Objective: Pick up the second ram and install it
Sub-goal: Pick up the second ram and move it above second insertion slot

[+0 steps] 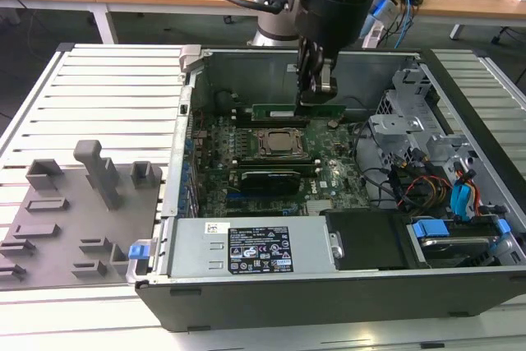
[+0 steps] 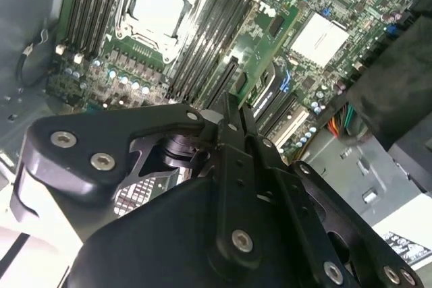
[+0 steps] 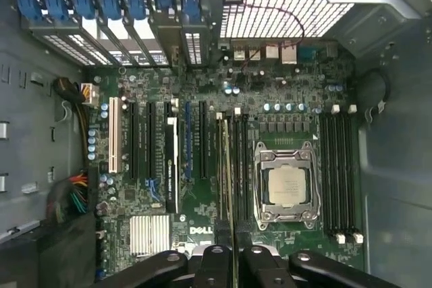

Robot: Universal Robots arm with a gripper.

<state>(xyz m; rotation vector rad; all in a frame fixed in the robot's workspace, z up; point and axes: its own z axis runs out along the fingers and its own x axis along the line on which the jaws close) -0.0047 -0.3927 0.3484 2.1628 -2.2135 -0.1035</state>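
The second ram [image 1: 283, 110] is a long green stick, held level and lengthwise inside the open computer case. My gripper [image 1: 316, 98] is shut on its upper edge near one end, reaching down from above. In the first wrist view the ram [image 3: 225, 166] shows edge-on as a thin strip running out from between my fingertips [image 3: 214, 255]. There it lines up over the black memory slots [image 3: 237, 166] between the processor socket [image 3: 286, 185] and the expansion slots. Whether the ram touches a slot cannot be told. In the second wrist view my gripper [image 2: 228, 109] hangs above the motherboard.
A grey tray [image 1: 49, 228] with plastic blocks lies at the exterior view's left. The case wall [image 1: 185, 121] rises between tray and motherboard. A power supply [image 1: 255, 248] sits along the near side. Drive cage and cables [image 1: 444, 187] crowd the exterior view's right.
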